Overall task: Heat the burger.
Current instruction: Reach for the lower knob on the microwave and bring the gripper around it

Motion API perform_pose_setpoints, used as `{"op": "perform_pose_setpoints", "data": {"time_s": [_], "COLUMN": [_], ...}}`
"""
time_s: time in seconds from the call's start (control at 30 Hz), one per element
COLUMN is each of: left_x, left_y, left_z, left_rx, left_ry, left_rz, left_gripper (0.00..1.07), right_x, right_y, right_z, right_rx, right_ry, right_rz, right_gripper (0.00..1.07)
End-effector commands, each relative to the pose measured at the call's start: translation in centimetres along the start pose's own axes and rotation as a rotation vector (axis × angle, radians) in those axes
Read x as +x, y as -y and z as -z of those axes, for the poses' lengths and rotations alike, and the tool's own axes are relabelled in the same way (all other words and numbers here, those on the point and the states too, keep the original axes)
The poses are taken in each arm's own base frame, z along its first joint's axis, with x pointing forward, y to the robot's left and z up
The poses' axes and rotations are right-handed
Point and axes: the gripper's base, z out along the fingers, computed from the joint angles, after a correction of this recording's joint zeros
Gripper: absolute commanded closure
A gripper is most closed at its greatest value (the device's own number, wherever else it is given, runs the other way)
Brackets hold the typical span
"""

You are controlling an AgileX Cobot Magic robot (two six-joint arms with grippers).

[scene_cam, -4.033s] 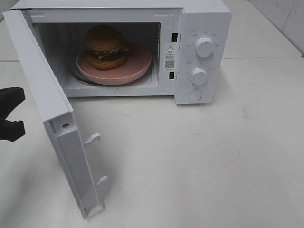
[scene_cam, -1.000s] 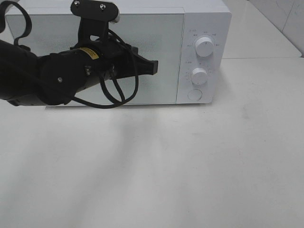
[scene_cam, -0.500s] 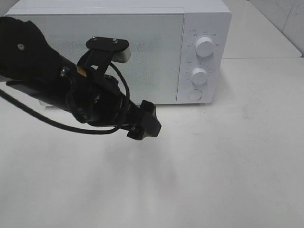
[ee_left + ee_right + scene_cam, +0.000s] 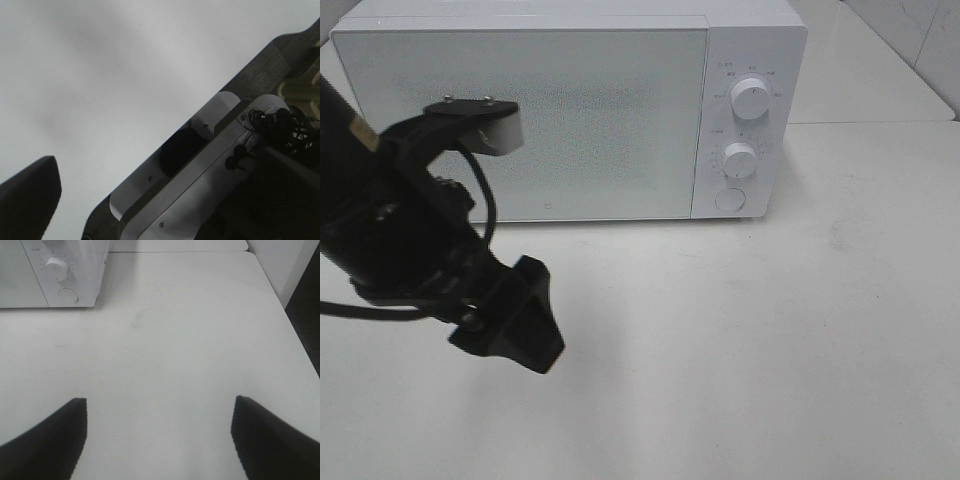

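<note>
White table (image 4: 770, 350) carries a white microwave (image 4: 520, 120) with its door shut. The burger is out of sight, presumably inside. The left gripper (image 4: 525, 320) hangs over the table in front, jaws seemingly apart and empty. The right gripper (image 4: 159, 400) is spread, holding nothing. Still to do, I judge: turning the knobs (image 4: 750, 98) to start heating.

Print rings the microwave (image 4: 570, 120) knobs (image 4: 750, 98), but none of it is legible.
</note>
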Motion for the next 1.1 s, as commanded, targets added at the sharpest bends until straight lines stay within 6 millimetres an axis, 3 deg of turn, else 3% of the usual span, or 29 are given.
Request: {"op": "perform_pose_setpoints", "data": {"time_s": [0.03,0.17,0.3,0.57,0.7,0.77,1.1], "left_x": [0.8,1.5,3.2,7.4,8.9,10.8,16.1], "left_y": [-1.8,-3.9,-7.5,-10.1,-9.7,-8.9,-6.4], "left_z": [1.7,3.5,6.6,10.6,11.6,12.2,12.0], "left_rx": [-0.036,-0.068,-0.139,-0.202,-0.235,-0.299,-0.454], "left_ry": [-0.024,-0.022,0.018,0.014,0.063,0.091,0.192], "left_rz": [0.085,0.161,0.3,0.576,0.613,0.599,0.561], "left_gripper": [0.01,0.01,0.01,0.01,0.01,0.01,0.01], "right_x": [0.2,0.2,0.2,0.2,0.2,0.2,0.2], "right_y": [0.0,0.0,0.0,0.0,0.0,0.0,0.0], "right_z": [0.3,0.3,0.3,0.3,0.3,0.3,0.3], "right_rx": [0.004,0.004,0.004,0.004,0.004,0.004,0.004], "right_ry": [0.027,0.027,0.027,0.027,0.027,0.027,0.027], "right_rz": [0.004,0.004,0.004,0.004,0.004,0.004,0.004], "right_gripper": [0.31,0.31,0.31,0.31,0.31,0.31,0.31]}}
